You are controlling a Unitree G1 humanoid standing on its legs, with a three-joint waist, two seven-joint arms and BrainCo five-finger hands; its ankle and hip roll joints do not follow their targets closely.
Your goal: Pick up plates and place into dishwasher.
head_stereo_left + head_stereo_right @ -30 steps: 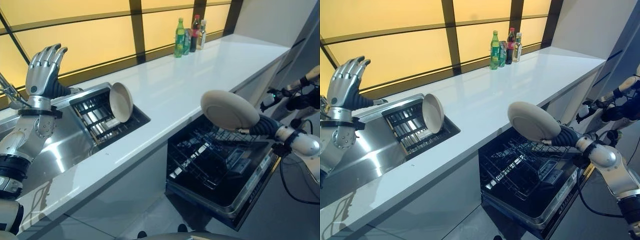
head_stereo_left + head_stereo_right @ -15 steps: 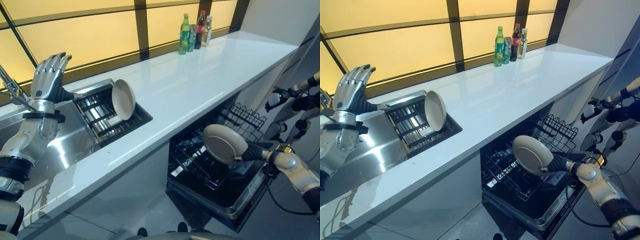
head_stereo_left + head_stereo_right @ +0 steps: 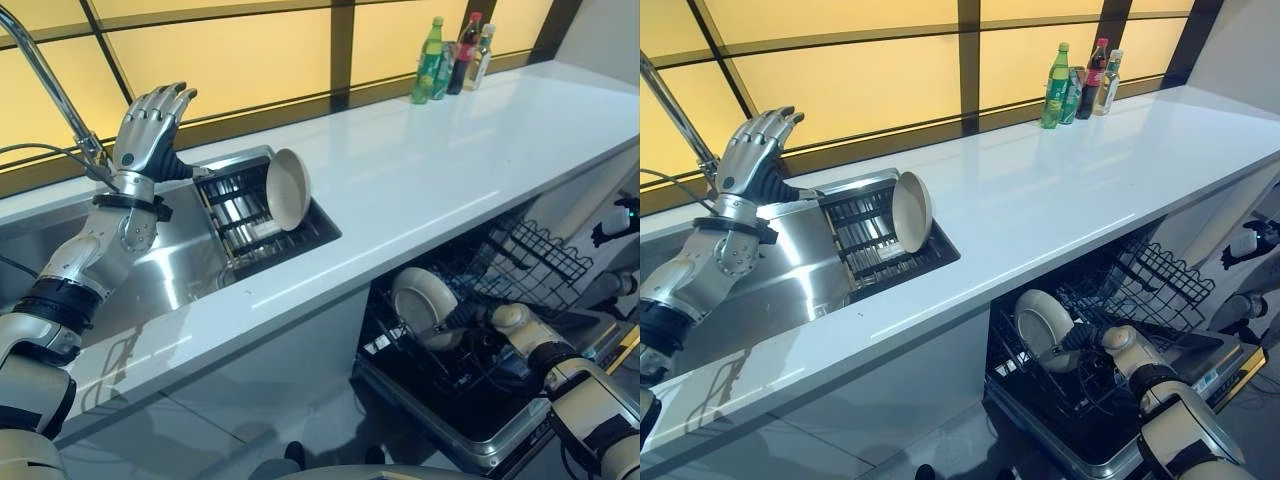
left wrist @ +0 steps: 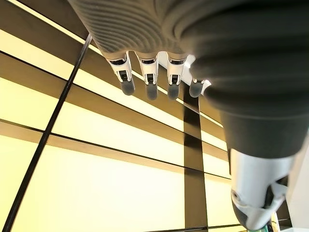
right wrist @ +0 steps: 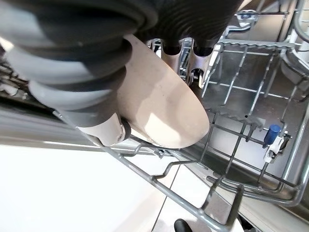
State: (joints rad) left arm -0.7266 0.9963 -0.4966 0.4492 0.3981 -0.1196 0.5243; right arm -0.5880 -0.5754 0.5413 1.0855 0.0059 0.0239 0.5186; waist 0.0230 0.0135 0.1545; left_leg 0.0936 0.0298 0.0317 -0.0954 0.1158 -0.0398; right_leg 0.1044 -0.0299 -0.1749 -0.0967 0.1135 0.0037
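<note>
The right hand point(image 3: 1087, 340), fingers clamped on one plate point(image 3: 1036, 325), has it inside the dishwasher point(image 3: 1110, 400) rack, unreleased; another plate point(image 3: 911, 210) waits at 10 o'clock in the sink rack point(image 3: 865, 250), left hand point(image 3: 755, 150) raised, fingers loosely spread, empty.

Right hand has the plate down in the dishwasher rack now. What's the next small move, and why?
Probably ease the plate a little further down until it seats between the wires of the rack, then release. The right hand is clamped on it, and the plate stands on edge inside the dishwasher, seemingly not settled.
</note>
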